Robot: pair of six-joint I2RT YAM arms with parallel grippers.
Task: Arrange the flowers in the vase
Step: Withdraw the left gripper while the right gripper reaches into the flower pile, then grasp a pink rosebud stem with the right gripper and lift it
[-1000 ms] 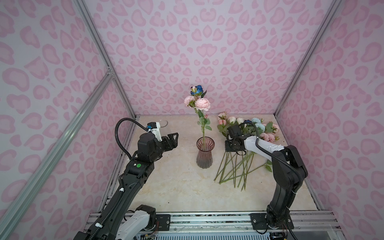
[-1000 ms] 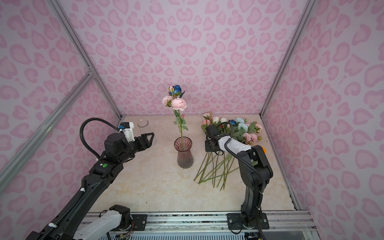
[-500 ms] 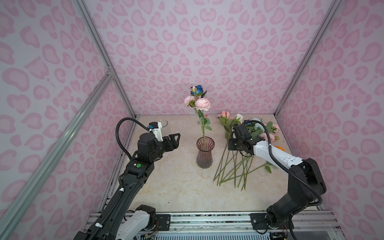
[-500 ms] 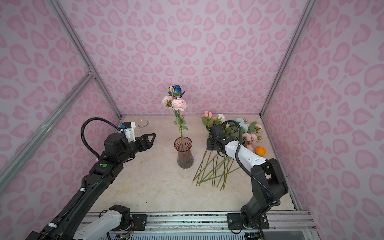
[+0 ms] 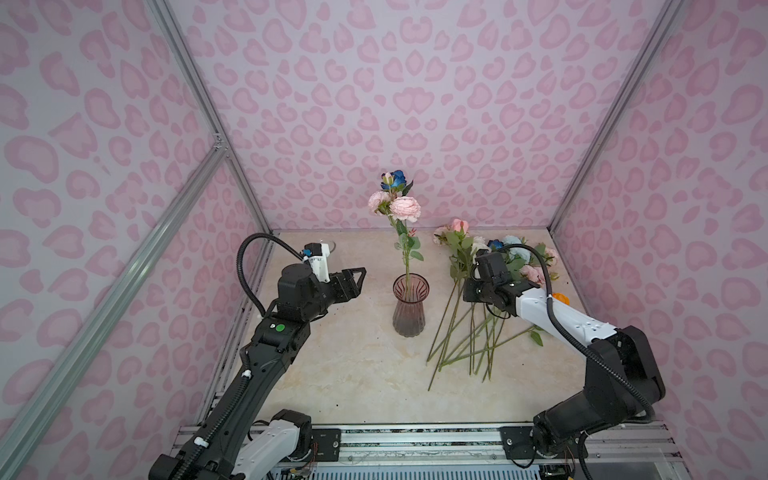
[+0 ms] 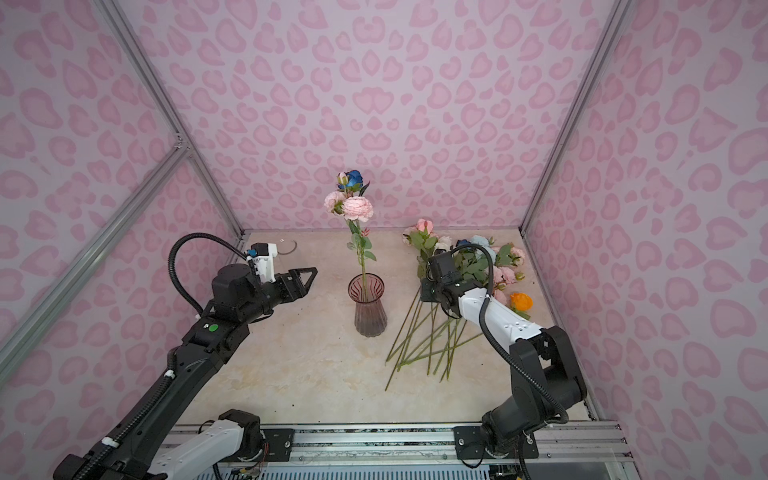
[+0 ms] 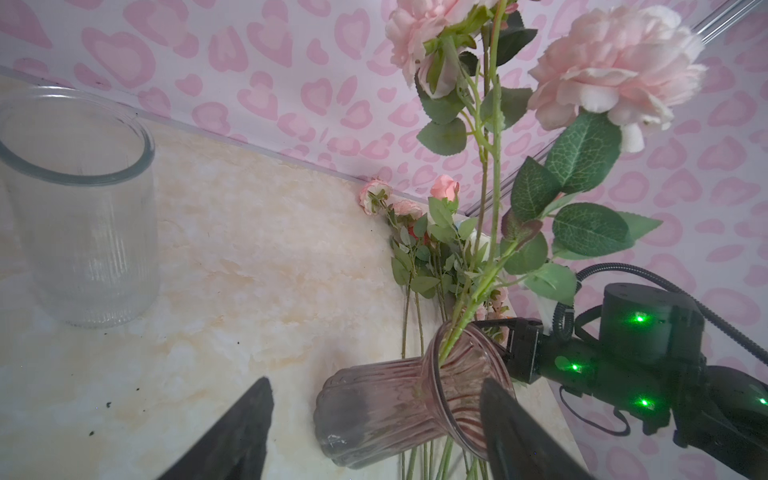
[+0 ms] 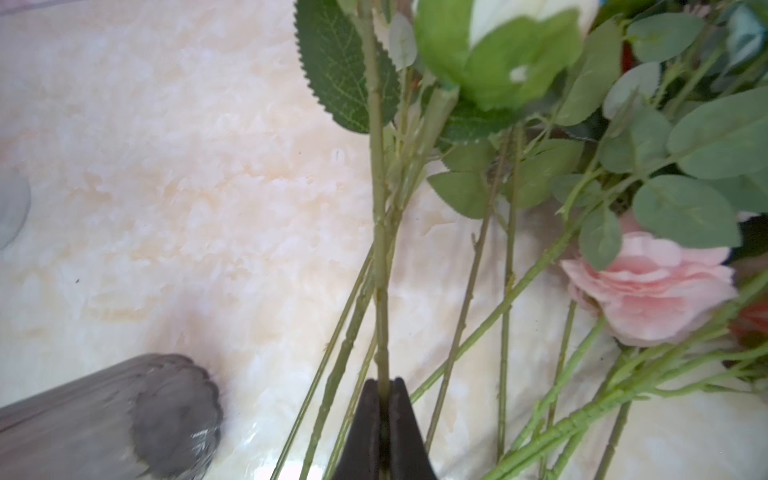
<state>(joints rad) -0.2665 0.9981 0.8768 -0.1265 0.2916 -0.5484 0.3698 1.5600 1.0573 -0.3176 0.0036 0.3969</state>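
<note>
Vase [image 5: 409, 305] of ribbed smoky-pink glass, upright near the middle of the marble-look table [image 5: 353, 374]. A few stems already stand in it: two pale pink blooms [image 5: 405, 208] and a dark blue rose [image 5: 398, 179] above them, rising tall in front of the back wall.

The other flowers [image 5: 465, 332] lie in a loose fan on the tabletop to the right of the vase. Their stems point toward the front rail and their heads toward the back right corner. Pink, white and light blue heads, with one orange bloom [image 6: 520, 301] at the outer edge.

Right gripper [image 8: 384, 386] is low over the pile, tips pinched together on a single green stem [image 8: 379, 249]; other stems pass underneath. Cannot trace which bloom belongs to it.

Left gripper [image 5: 359, 275] hangs in the air left of the vase, aimed at it, jaws spread wide with nothing in them, clear of the glass.

Clear glass jar [image 7: 83, 208] stands at the back left, beyond the left arm.
</note>
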